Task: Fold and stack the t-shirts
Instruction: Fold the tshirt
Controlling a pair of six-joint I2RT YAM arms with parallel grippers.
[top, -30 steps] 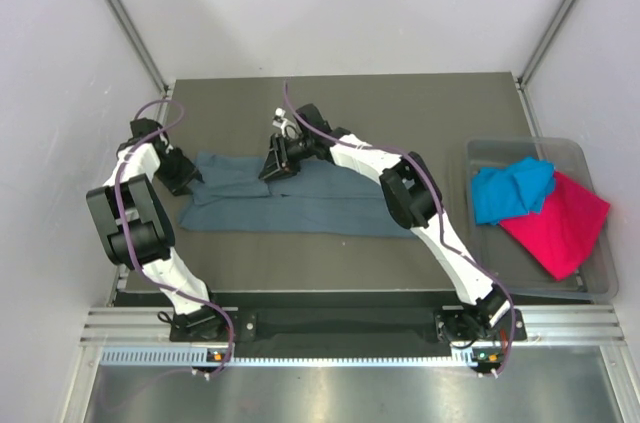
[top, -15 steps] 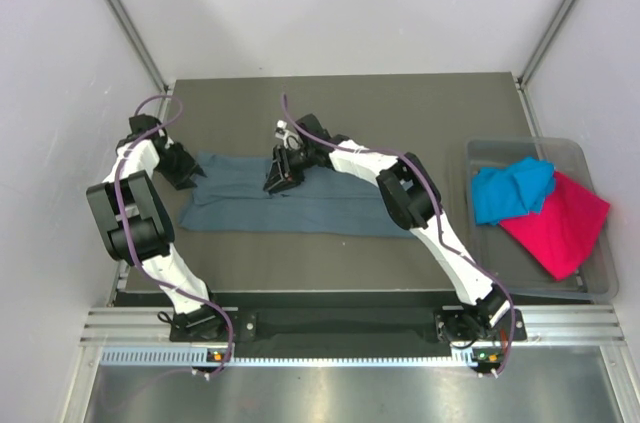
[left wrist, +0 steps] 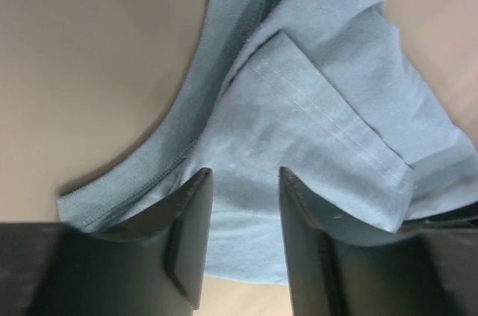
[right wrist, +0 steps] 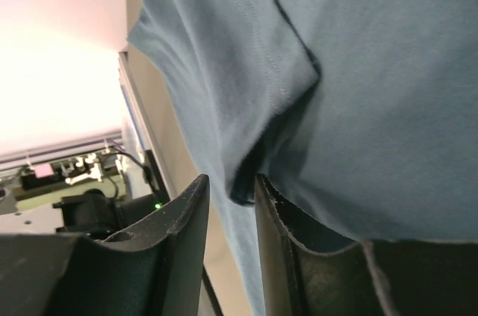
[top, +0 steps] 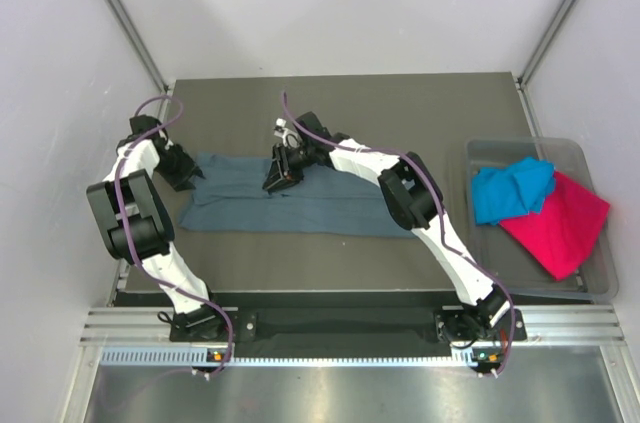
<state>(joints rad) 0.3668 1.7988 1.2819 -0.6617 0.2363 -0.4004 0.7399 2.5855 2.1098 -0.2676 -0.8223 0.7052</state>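
1. The slate-blue t-shirt (top: pixel 300 205) lies flat on the left half of the dark tabletop (top: pixel 400 113). It is folded into a long band running left to right.
2. The left end effector (top: pixel 190 175) sits at the band's left end, low over the cloth.
3. In the left wrist view, the left end effector (left wrist: pixel 243 174) is released. Its two dark fingers (left wrist: pixel 190 234) stand apart, and the shirt (left wrist: pixel 314 129) shows through the gap. A folded, stitched sleeve hem and the ribbed collar edge lie just ahead of them.
4. The right end effector (top: pixel 275 181) reaches across to the fold line along the band, near its middle.
5. In the right wrist view, the right end effector (right wrist: pixel 231 178) has its fingers (right wrist: pixel 291 234) close together with a narrow slit between them. A dark folded edge of the shirt (right wrist: pixel 373 92) runs down to that slit. I cannot tell whether the cloth is pinched or only touching.
6. The turquoise t-shirt (top: pixel 510 189) is crumpled inside the clear plastic tub (top: pixel 603 281) at the tabletop's right side.
7. The pink t-shirt (top: pixel 560 223) lies beside and partly under it in the same tub, its corner reaching over the right rim.
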